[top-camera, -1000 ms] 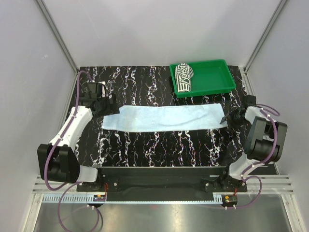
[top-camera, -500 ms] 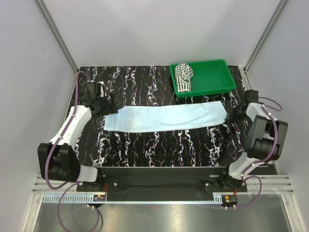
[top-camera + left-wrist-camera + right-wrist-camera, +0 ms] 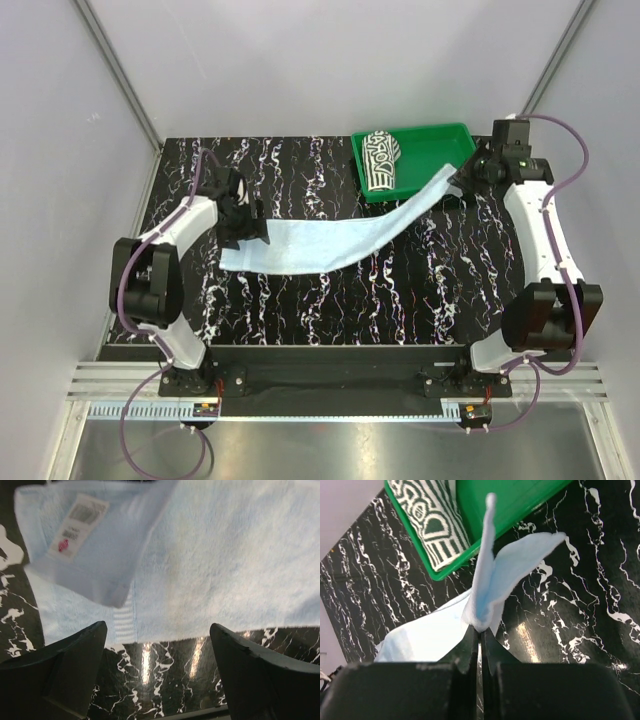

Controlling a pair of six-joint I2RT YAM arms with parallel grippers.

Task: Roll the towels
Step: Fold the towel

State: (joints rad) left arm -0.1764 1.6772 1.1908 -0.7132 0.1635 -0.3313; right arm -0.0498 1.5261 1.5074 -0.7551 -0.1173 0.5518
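Note:
The pale blue towel [image 3: 330, 245] lies stretched across the black marbled table. Its right end hangs in the air at the tray's front edge, pinched in my shut right gripper [image 3: 462, 182]. In the right wrist view the cloth [image 3: 492, 575] stands bunched up out of the shut tips of the right gripper [image 3: 481, 632]. My left gripper [image 3: 248, 230] hovers open over the towel's left end, the jaws of the left gripper [image 3: 157, 627] wide with only table between them. A corner with a white label [image 3: 77, 525] is folded over there. The green-and-white towel [image 3: 380, 160] lies rolled in the tray.
The green plastic tray [image 3: 445, 160] stands at the far right of the table, its front rim [image 3: 455, 562] just beyond the lifted cloth. White walls close in the left, back and right sides. The arm bases sit along the near edge.
The right gripper shut on the blue towel's right end and raised it toward the tray. The left arm swung in over the towel's left end, whose corner now lies folded over.

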